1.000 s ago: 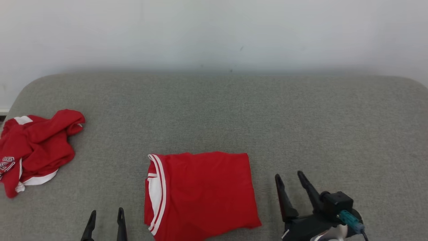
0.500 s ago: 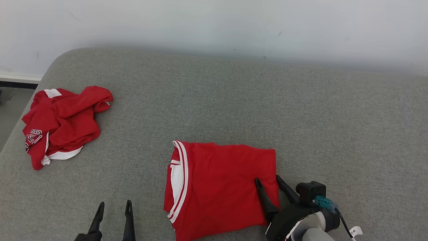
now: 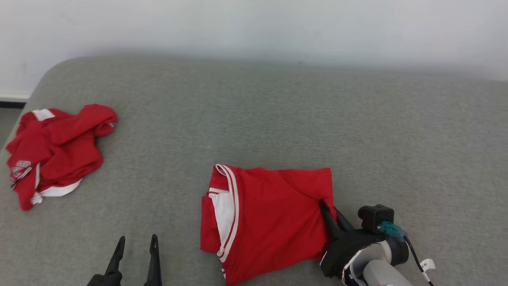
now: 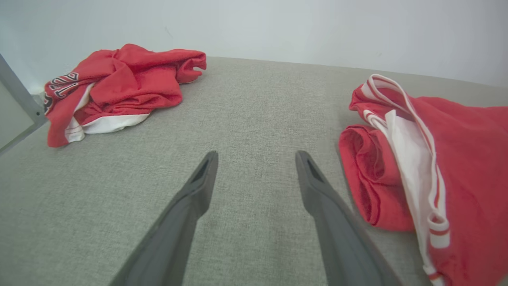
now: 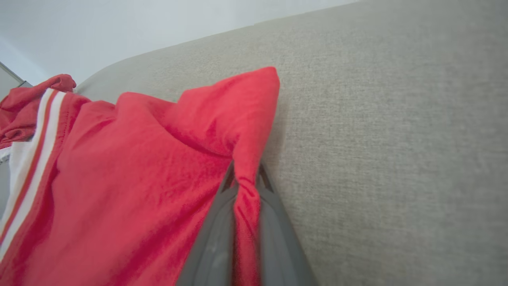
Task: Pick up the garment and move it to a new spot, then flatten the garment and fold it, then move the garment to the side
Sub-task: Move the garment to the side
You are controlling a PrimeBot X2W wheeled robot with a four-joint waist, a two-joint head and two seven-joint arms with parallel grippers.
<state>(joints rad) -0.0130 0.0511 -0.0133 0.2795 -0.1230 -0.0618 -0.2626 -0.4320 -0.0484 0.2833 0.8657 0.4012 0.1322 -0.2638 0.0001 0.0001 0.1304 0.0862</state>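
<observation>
The folded red garment [image 3: 270, 214] with white stripes lies on the grey cushion [image 3: 278, 119], near its front middle. My right gripper [image 3: 329, 208] is shut on the garment's right edge; in the right wrist view red cloth [image 5: 158, 178] is pinched between the two fingers [image 5: 216, 238] and puckers up around them. My left gripper [image 3: 136, 242] stands open at the lower left, apart from the garment [image 4: 456, 167], with bare cushion between its fingers [image 4: 198, 186].
A second red garment [image 3: 51, 151] lies crumpled at the cushion's far left edge, also in the left wrist view [image 4: 119, 87]. A pale wall [image 3: 254, 28] stands behind the cushion. The cushion's right half is bare grey fabric.
My right gripper moved left onto the garment's right edge and shut on it, bunching the cloth. The head camera shifted. The left gripper stayed open.
</observation>
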